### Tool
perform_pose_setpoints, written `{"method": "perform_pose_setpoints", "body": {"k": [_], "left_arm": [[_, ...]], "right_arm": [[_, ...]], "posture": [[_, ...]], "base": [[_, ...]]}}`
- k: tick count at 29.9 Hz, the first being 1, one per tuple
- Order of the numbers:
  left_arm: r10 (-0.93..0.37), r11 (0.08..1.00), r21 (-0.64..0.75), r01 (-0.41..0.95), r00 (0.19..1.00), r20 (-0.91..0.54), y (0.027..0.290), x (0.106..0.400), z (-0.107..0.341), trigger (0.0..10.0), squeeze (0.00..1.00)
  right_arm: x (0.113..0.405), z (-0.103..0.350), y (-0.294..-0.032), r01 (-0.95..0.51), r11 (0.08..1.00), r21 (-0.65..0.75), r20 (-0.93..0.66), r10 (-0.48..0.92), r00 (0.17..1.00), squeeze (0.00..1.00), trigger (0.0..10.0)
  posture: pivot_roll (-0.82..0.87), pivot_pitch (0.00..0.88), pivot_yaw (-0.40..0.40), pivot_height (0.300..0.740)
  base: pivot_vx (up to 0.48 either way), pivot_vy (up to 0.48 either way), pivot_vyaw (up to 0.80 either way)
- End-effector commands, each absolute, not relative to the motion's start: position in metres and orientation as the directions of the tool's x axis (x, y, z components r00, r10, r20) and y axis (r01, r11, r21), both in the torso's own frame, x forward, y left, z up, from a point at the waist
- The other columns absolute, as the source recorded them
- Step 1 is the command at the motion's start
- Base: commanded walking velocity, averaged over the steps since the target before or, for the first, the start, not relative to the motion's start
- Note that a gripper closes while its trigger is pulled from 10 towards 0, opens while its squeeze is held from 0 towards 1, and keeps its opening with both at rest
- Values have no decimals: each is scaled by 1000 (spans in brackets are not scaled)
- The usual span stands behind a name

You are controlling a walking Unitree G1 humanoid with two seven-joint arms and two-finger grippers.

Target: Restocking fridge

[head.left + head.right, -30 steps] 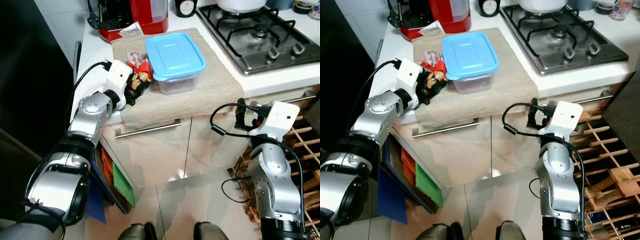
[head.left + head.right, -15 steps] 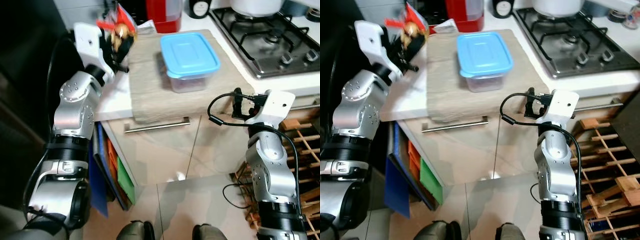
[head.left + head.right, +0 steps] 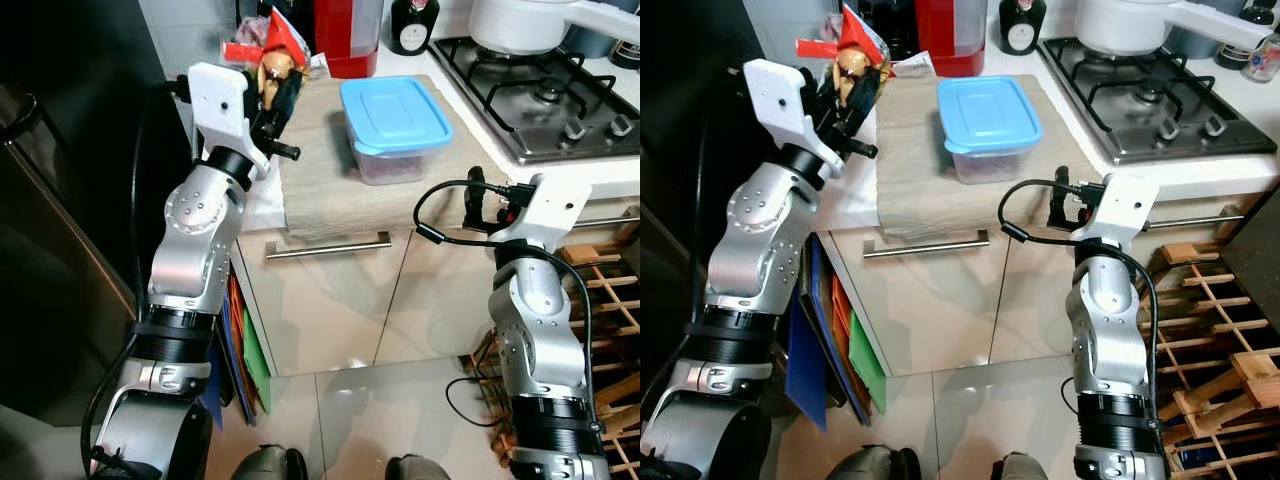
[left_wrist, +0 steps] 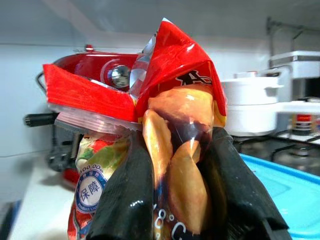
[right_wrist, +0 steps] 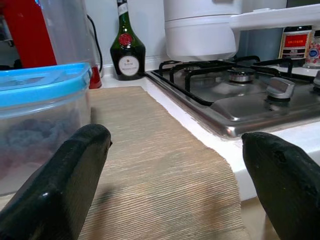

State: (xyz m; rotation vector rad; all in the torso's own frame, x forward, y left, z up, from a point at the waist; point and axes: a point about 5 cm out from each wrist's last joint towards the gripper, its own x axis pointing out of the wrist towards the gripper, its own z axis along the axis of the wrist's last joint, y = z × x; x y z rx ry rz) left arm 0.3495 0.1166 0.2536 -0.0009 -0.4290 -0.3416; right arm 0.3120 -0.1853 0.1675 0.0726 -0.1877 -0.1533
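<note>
Your left gripper [image 4: 182, 200]: the lower part of the red-topped clear plastic snack bag [image 4: 175, 130] pinched between its fingers is covered by them and cut off at the frame edge; print on the label beside them is too small to read in full.

Your right gripper [image 5: 172, 165]: the contents of the clear plastic tub with blue lid [image 5: 37, 107] beside one finger are a dark blur. The white pot [image 5: 200, 27] beyond is cut off at the top; the small jars' labels are unreadable.
</note>
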Motion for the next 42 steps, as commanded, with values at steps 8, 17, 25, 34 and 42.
{"method": "perform_pose_setpoints", "body": {"k": [8, 17, 25, 34, 42], "left_arm": [[-225, 974, 42, 225, 910, 347, 119, 349, 234, 10000, 0], [-207, 978, 39, 206, 919, 337, 116, 348, 230, 10000, 0], [-213, 977, 48, 209, 919, 333, 114, 348, 230, 10000, 0], [-225, 974, 54, 219, 920, 322, 114, 347, 227, 10000, 0], [-244, 970, 85, 229, 928, 283, 116, 343, 213, 10000, 0]], "right_arm": [[320, 172, -176, -17, 998, 69, 162, 6, 987, 0, 10000], [323, 173, -179, -38, 998, 50, 152, 30, 988, 0, 10000], [320, 167, -171, -57, 997, 61, 133, 49, 990, 0, 10000], [316, 161, -169, -54, 996, 73, 116, 45, 992, 0, 10000], [313, 157, -168, -55, 996, 72, 103, 47, 994, 0, 10000]], "posture": [[-155, 0, 72, 740], [-153, 0, 51, 740], [-154, 0, 61, 740], [-151, 0, 67, 740], [-156, 0, 67, 740]], "base": [[-372, 0, 0], [-361, 0, 0], [-358, 0, 0], [-352, 0, 0], [-265, 0, 0]]}}
